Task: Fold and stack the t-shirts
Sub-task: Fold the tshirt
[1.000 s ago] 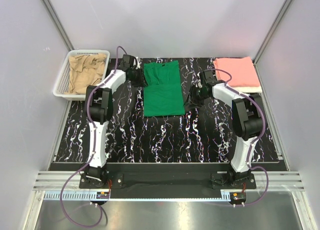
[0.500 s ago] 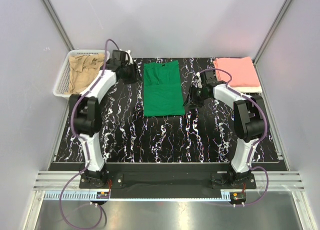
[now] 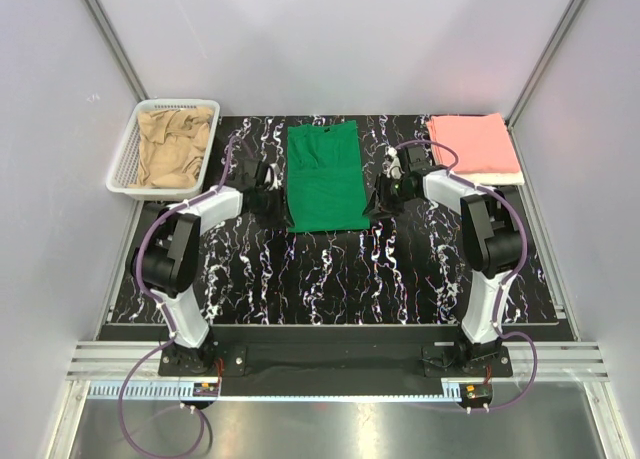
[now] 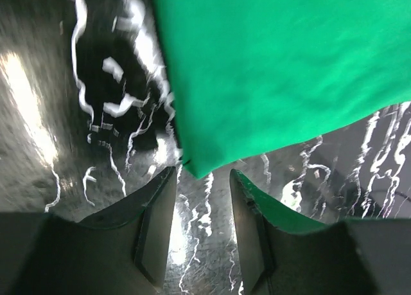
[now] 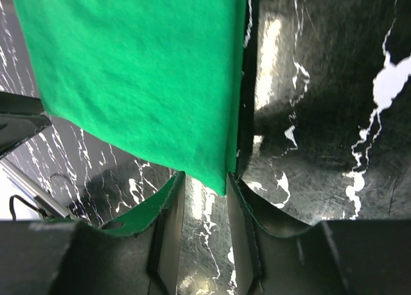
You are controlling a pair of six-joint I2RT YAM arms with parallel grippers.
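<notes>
Down from beside the basket (image 3: 125, 169) now, left gripper (image 4: 202, 179) at the lower-left corner of the green t-shirt (image 3: 325, 177) — jaws spread, cloth tip poking between them. Right gripper (image 5: 204, 179) nudged in at the lower-right corner, likewise spread, not pinching. Green t-shirt flat at upper centre of the table (image 3: 330, 279); tan t-shirt (image 3: 172, 144) crumpled in the basket, upper left; salmon pink t-shirt (image 3: 473, 144) folded upper right — white one (image 3: 500, 180) under it.
</notes>
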